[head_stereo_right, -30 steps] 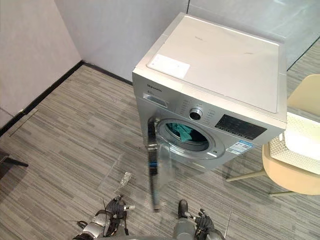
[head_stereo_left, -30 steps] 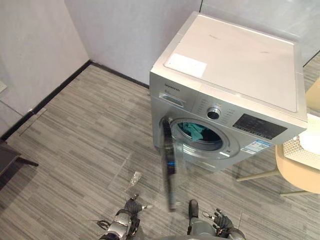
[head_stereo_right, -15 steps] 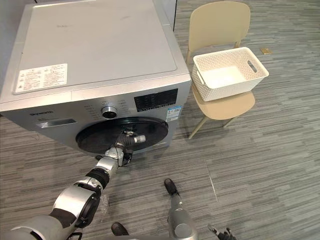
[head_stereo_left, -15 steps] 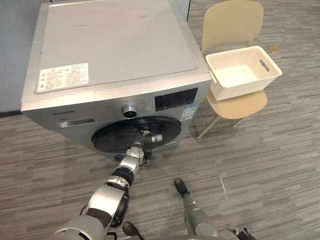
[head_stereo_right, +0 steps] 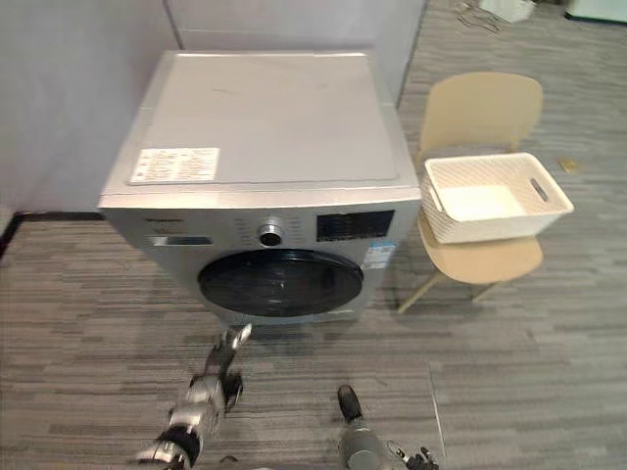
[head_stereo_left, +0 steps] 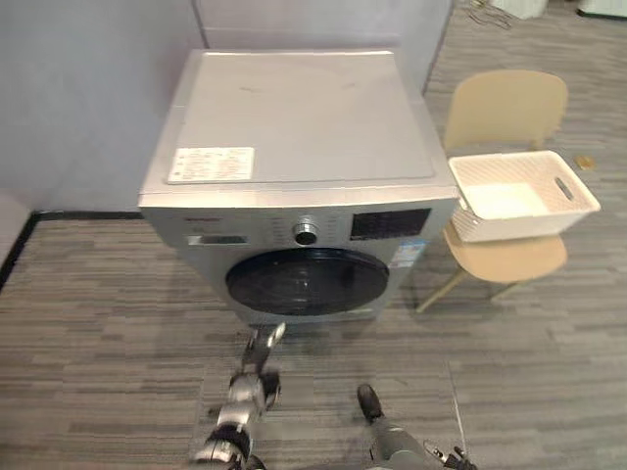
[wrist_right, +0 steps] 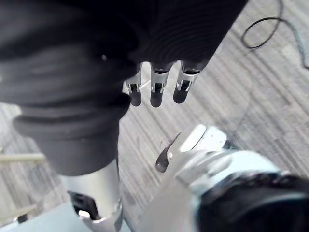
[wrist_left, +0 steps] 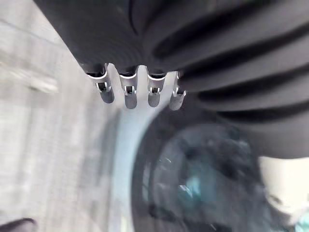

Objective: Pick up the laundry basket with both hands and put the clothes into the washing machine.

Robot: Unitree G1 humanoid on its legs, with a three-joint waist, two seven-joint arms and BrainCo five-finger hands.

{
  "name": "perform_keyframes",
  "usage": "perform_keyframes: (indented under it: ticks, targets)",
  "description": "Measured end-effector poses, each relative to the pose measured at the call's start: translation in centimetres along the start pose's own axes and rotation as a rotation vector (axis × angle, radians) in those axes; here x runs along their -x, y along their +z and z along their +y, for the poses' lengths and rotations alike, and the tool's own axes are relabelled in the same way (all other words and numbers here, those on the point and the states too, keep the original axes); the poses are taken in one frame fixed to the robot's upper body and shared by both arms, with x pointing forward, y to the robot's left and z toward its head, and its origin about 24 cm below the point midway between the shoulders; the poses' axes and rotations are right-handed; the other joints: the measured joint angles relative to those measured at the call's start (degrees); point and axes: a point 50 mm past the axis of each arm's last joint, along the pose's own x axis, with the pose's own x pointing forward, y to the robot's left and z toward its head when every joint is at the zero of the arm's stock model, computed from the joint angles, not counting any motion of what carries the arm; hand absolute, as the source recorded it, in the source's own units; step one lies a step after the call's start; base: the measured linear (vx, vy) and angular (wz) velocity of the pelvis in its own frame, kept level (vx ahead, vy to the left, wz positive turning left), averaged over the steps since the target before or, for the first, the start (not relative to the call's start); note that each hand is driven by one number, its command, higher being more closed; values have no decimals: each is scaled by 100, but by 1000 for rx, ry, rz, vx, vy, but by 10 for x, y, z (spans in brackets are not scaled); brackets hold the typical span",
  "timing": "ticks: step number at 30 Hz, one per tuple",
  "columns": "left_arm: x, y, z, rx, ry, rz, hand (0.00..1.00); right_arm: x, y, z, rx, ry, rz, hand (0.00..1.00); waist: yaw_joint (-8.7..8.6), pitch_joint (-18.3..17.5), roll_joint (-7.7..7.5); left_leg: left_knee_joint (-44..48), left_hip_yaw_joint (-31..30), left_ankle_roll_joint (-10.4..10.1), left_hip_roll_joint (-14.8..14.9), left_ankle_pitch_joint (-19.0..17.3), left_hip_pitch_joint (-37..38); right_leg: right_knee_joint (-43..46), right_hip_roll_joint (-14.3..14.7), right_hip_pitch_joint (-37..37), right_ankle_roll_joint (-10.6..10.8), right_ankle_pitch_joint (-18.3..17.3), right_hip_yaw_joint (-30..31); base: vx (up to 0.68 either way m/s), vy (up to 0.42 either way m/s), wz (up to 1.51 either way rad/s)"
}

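On chair (head_stereo_left: 505, 108), basket (head_stereo_left: 519, 225) lies lengthwise left-right.

white label (head_stereo_left: 210, 164) on washing machine (head_stereo_left: 294, 117), print unreadable (too small)

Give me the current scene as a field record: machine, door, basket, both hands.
washing machine: silver front-loader, against the wall
door: shut
laundry basket: white, on the chair seat, on the robot's right of the machine; no clothes seen inside
left hand: open, low in front of the door, holding nothing
right hand: open, down over the floor, holding nothing
task state: basket in neither hand
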Motion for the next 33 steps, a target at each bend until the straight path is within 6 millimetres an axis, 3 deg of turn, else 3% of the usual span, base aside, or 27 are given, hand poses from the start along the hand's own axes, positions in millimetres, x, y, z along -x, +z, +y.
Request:
perform_keyframes:
  ticks: [1,4,7,11,17,21,24,27,28,29,30,31,33]
  targets:
    - [8,-29,14,-2,34,93,0,-1,4,1,-3,2,-11,0,114,-70,29,-5,-167,12,-20,9,12,-10,-44,103,1,-43,-161,74,15,54]
    - [32,-81,45,-58,82,257,0,-5,8,2,4,2,-8,0,304,-182,63,-8,-634,17,-109,10,19,-117,-165,447,48,-101,-608,65,16,78]
    - [40,-93,59,-41,123,301,0,-6,5,0,6,-9,19,0,449,-202,62,-23,-1101,74,-228,48,-7,-117,-327,754,66,-221,-1056,-5,21,87]
    - [49,-107,70,-12,147,351,0,-5,-4,-6,4,-34,74,0,460,-425,44,-200,-1548,165,-364,119,26,-90,-448,1001,110,-353,-1461,-11,9,50]
    - [48,-105,72,3,152,353,0,-2,-18,-14,23,-46,152,0,441,-439,-19,-218,-2112,245,-505,180,64,-25,-581,1356,174,-504,-1997,-8,4,47]
    - [45,-101,67,7,132,340,0,-3,-17,-10,113,-21,161,0,443,-424,-72,-211,-2273,245,-525,180,213,151,-612,1543,189,-658,-2139,-9,-4,25]
    - [35,-85,51,-20,69,285,0,-6,-11,0,226,26,153,0,428,-279,-140,1,-2626,251,-518,160,83,737,-656,1500,168,-1064,-2412,-47,-24,50]
    - [27,-68,42,-4,43,205,0,-8,-6,3,310,48,143,0,470,-129,-97,872,-2984,252,-380,-304,-480,1027,-554,1471,67,-1375,-2669,-88,-56,55]
    - [27,-63,39,45,48,172,0,-10,2,1,366,53,128,0,568,-8,27,1282,-3119,228,-173,-442,-771,1398,-364,1374,-70,-1565,-2681,-99,-104,26]
    - [27,-61,39,68,54,159,0,-11,5,1,390,57,121,0,617,57,58,1450,-3187,199,-103,-454,-877,1756,-286,1212,-161,-1693,-2695,-89,-163,59]
    - [24,-55,46,145,92,138,0,-13,13,5,413,56,96,0,614,391,65,2664,-3597,295,-201,-314,-1553,2190,-317,1118,-285,-2075,-2964,-36,-113,68]
    - [24,-55,49,163,106,135,0,-14,15,4,415,45,93,0,615,518,69,3089,-3682,452,-264,-153,-1799,2286,-334,1121,-306,-2173,-3018,-106,-144,83]
    - [27,-59,56,233,153,145,0,-16,22,2,403,25,80,0,753,753,40,3472,-3583,519,-418,619,-2102,2340,-530,1255,-323,-2267,-3182,-101,-121,56]
